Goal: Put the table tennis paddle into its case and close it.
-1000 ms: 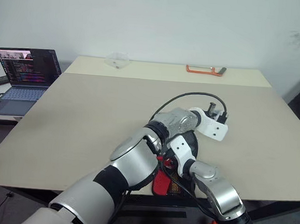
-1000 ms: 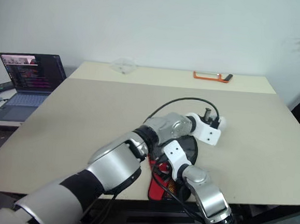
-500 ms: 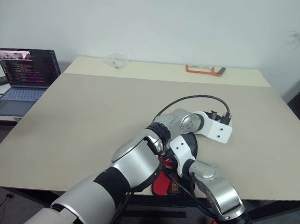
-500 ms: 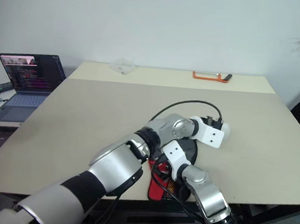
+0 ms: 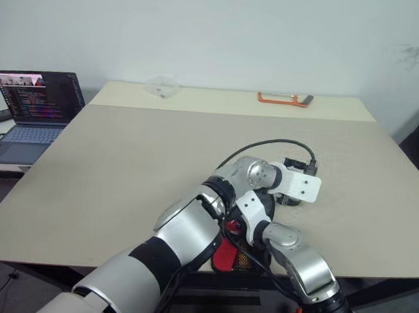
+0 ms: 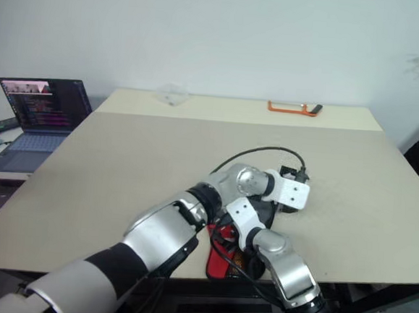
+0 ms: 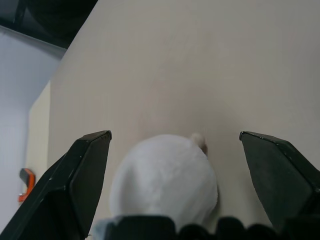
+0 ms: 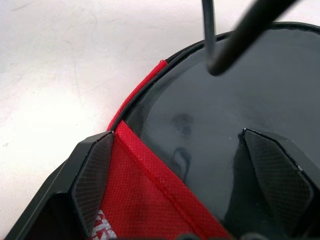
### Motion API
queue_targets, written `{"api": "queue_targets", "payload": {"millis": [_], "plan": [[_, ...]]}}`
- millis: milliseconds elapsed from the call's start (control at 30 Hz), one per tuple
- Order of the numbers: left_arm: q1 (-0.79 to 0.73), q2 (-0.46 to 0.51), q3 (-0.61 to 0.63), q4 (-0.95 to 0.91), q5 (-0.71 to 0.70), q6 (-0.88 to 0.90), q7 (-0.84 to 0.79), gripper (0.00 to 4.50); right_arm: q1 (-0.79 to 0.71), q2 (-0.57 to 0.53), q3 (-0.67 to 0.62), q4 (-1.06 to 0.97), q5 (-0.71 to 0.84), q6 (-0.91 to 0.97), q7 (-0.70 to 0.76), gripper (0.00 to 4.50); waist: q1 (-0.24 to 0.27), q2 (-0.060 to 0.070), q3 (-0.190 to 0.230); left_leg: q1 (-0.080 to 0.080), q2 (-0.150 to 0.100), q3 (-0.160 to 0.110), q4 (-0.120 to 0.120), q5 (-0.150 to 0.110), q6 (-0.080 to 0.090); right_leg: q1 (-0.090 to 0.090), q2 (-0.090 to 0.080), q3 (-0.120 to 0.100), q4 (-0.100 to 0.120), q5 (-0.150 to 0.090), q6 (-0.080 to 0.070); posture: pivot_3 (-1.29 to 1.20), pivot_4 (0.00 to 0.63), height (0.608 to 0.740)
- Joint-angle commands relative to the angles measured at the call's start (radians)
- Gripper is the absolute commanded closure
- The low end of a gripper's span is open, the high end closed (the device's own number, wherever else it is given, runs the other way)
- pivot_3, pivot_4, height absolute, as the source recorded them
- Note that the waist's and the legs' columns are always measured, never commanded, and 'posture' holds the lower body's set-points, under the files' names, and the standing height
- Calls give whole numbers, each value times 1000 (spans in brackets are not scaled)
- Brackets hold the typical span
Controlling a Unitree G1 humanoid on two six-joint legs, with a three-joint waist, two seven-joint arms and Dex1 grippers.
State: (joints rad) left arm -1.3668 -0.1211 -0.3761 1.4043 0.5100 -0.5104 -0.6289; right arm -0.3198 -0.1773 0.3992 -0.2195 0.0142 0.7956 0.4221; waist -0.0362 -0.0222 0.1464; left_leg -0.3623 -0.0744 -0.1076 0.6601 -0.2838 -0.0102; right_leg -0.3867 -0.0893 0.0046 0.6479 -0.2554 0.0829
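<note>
The table tennis paddle (image 8: 240,125) lies in the case (image 8: 150,200) between the right jaws, wide open; left jaws wide open, empty.

Left arm (image 5: 189,235) reaches forward and across to the right, wrist bent, white wrist housing out front. Left gripper (image 7: 187,165): both black fingers (image 7: 82,175) spread wide, nothing gripped between them. Right arm (image 5: 299,261) comes up from the lower right, forearm angled toward the left, tucked under the left wrist. Right gripper (image 8: 190,165): jaws parted wide, fingers (image 8: 92,170) not clamped on anything.
</note>
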Motion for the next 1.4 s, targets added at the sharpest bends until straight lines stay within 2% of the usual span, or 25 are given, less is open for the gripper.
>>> {"api": "queue_targets", "payload": {"millis": [33, 267, 400, 533, 667, 733, 767, 900, 1000, 1200, 1300, 1400], "plan": [[-29, 52, 68, -51, -64, 31, 19, 7, 52, -15, 44, 151, 8, 94, 26, 0, -2, 0, 0, 0, 0, 0, 0, 0, 0, 0, 0, 0, 0, 0, 0, 0, 150, 740], [-57, 222, 156, -64, -122, 105, 96, 7, 31, -7, 17, 157, 12, 91, 16, 0, -5, 0, 0, 1, 0, -1, 0, 0, 0, 0, 1, 0, 1, 0, 0, 0, 150, 740], [-55, 323, 277, -70, -232, 177, 74, 7, 27, -8, -28, 71, 38, 107, 17, 0, -5, 0, 0, 1, 0, -1, 1, 0, 0, -1, 1, 0, 1, 0, 0, 0, 150, 740], [-4, 359, 390, -98, -369, 198, -106, 7, 23, -28, -79, -79, 87, 164, 29, 0, 7, -1, 1, -2, 0, -2, 0, 0, 0, -2, 1, -1, 0, 0, -1, 0, 150, 740], [144, 356, 458, -187, -500, 150, -344, 7, -17, -13, -231, -265, 182, 306, 14, 0, 10, 0, 2, -5, -1, -3, 1, 0, -1, -3, -1, -2, -2, 3, -5, 0, 150, 740], [207, 350, 433, -231, -499, 115, -398, 7, -42, -13, -291, -319, 219, 358, 10, 0, 9, 0, 2, -11, -1, -2, 1, 0, -3, -9, -1, -1, -2, 3, -6, 0, 150, 740], [230, 345, 424, -245, -500, 110, -419, 7, -55, -16, -314, -347, 240, 388, 14, 0, 9, 0, 3, -20, -2, -2, 3, 0, -4, -19, -1, 0, 0, 4, -6, 0, 150, 740], [314, 320, 419, -309, -551, 163, -557, 7, -105, -63, -434, -488, 352, 516, 63, 0, 7, 0, 3, -37, -2, -1, 6, 1, -4, -37, -1, 1, 5, 4, -7, 0, 150, 740], [359, 314, 393, -359, -574, 226, -672, 7, -126, -135, -530, -558, 432, 590, 111, 0, 7, 0, 3, -38, -2, -1, 5, 1, -4, -36, -2, 1, 3, 4, -7, 0, 150, 740], [405, 321, 301, -398, -524, 178, -719, 7, -147, -303, -652, -533, 476, 579, 133, 0, 7, 0, 3, -36, -2, 0, 5, 0, -2, -33, -2, 1, 3, 4, -7, 0, 150, 740], [413, 324, 266, -381, -505, 160, -722, 7, -152, -367, -640, -428, 396, 477, 68, 0, 7, 0, 3, -35, -2, 0, 5, 0, -2, -33, -2, 1, 4, 4, -7, 0, 150, 740], [415, 321, 232, -330, -466, 110, -685, 7, -126, -462, -477, -280, 225, 301, -15, 0, 7, 0, 3, -34, -3, 3, 6, 0, -1, -34, -2, 4, 8, 4, -7, 0, 150, 740]]}}
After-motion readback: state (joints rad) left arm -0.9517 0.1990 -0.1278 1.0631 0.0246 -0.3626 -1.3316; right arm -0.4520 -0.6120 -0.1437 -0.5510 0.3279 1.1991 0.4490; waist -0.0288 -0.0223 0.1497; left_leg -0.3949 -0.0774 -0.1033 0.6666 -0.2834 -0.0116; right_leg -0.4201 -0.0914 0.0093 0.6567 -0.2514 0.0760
